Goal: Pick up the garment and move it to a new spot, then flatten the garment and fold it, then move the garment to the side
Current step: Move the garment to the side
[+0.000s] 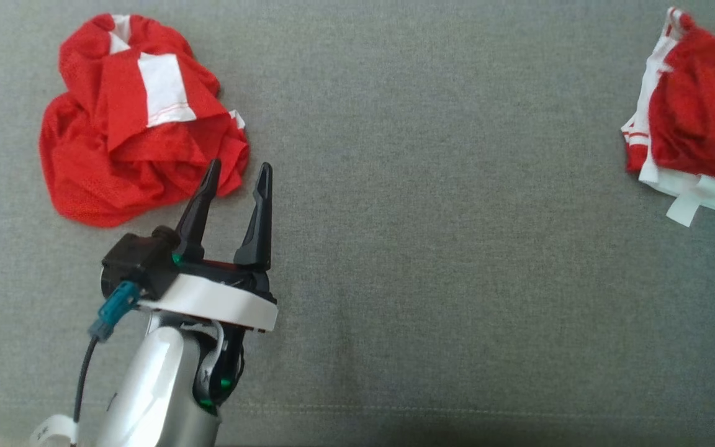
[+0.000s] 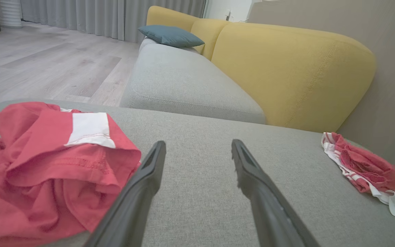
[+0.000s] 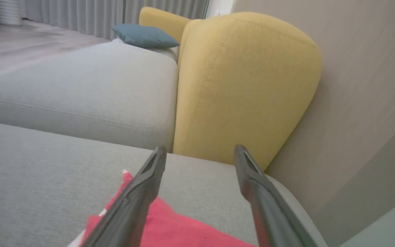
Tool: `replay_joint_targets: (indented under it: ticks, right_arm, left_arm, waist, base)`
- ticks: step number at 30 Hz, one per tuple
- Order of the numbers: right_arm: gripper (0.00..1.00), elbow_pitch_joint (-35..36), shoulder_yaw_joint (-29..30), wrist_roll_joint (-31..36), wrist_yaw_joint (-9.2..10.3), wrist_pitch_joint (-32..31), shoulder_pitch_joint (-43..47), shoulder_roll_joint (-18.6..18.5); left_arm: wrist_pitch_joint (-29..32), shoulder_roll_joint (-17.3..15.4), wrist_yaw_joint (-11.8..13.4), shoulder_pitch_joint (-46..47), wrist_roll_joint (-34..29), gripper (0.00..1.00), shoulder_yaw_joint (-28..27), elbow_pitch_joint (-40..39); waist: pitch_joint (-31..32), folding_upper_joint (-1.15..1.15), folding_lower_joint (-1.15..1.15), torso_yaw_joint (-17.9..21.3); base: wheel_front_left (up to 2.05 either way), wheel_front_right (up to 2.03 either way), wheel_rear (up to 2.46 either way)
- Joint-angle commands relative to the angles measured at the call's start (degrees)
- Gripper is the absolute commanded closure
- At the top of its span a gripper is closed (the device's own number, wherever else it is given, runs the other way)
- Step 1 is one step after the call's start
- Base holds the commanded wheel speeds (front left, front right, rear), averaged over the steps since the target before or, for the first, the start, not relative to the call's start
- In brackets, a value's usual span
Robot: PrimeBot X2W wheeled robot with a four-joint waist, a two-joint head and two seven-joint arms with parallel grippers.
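Observation:
A crumpled red garment with white panels [image 1: 134, 124] lies in a heap at the far left of the grey cushion [image 1: 432, 248]. My left gripper [image 1: 239, 166] stands open just to its right, the left fingertip at the heap's edge, nothing between the fingers. The left wrist view shows that heap [image 2: 46, 161] left of the open left gripper [image 2: 198, 144]. A second red and white garment [image 1: 699, 118] lies bunched flat at the right edge, also [image 2: 365, 168]. My right gripper [image 3: 201, 149] hangs open above that garment [image 3: 183, 226], holding nothing.
A yellow backrest [image 2: 286, 68] rises beyond the cushion, with a second grey seat [image 2: 183, 79] and a blue pillow [image 2: 170, 36] behind. A beige wall [image 3: 355, 103] runs along the right side. Wooden floor [image 2: 46, 61] lies past the far left.

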State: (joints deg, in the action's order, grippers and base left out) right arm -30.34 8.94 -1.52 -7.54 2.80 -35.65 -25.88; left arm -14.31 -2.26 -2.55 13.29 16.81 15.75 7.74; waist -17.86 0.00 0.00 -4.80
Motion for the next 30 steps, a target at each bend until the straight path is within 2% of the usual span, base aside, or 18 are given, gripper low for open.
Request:
replay_joint_targets:
  ticks: [1,14,22,30]
  right_arm:
    - [0.0,2.4,-1.2,-0.4,0.05,0.9,0.7,-0.1]
    - [0.0,8.2,-11.4,-3.6,0.05,6.2,7.3,13.3]
    - [0.0,9.5,-13.5,-3.5,0.05,9.9,17.6,21.0]
    - [0.0,10.8,-13.6,-3.8,0.05,11.7,25.0,22.8]
  left_arm:
    - [-0.7,-0.6,0.1,1.5,0.4,0.0,-1.9,-1.5]
    - [-0.7,-0.6,0.9,-2.1,1.1,0.0,-4.0,-1.2]
    - [-0.7,-0.6,0.9,-6.4,0.7,0.0,-6.1,-1.0]
    - [-0.7,-0.6,1.3,-10.3,0.8,0.0,-6.9,-1.2]
  waist:
    - [0.9,0.0,0.0,-0.1]
    - [10.7,0.0,0.0,0.7]
    - [16.4,0.0,0.0,1.3]
    - [18.3,0.0,0.0,2.0]
  base:
    - [0.0,0.0,0.0]
    - [0.0,0.0,0.0]
    - [0.0,0.0,0.0]
    - [0.0,0.0,0.0]
